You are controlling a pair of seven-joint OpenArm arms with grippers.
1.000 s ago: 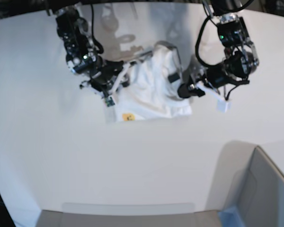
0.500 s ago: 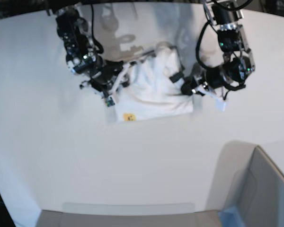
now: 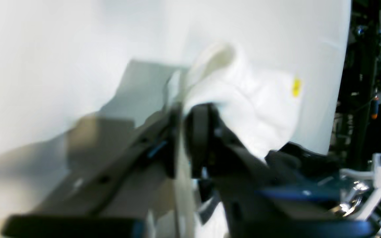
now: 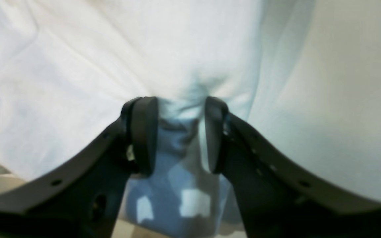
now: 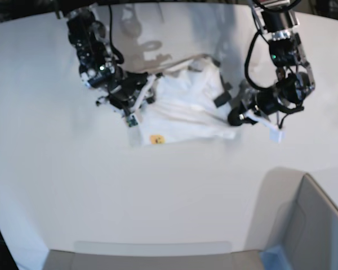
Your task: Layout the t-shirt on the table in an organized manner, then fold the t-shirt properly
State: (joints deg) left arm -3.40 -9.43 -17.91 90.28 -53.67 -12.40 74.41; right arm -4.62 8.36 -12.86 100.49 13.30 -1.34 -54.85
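Observation:
The white t-shirt lies crumpled on the white table, held between both arms, with a small yellow print patch near its front edge. In the base view my left gripper grips the shirt's right edge. In the left wrist view it is shut on a thin fold of the cloth. My right gripper holds the shirt's left edge. In the right wrist view it is pinched on a bunch of the fabric. The cartoon letters are mostly hidden.
A grey box with a blue corner stands at the front right. The table's curved far edge runs behind the arms. Dark equipment shows past the table edge in the left wrist view.
My left gripper has moved right and a little toward the front, pulling the shirt's right edge with it. The shirt is stretched wider. The right gripper has barely moved.

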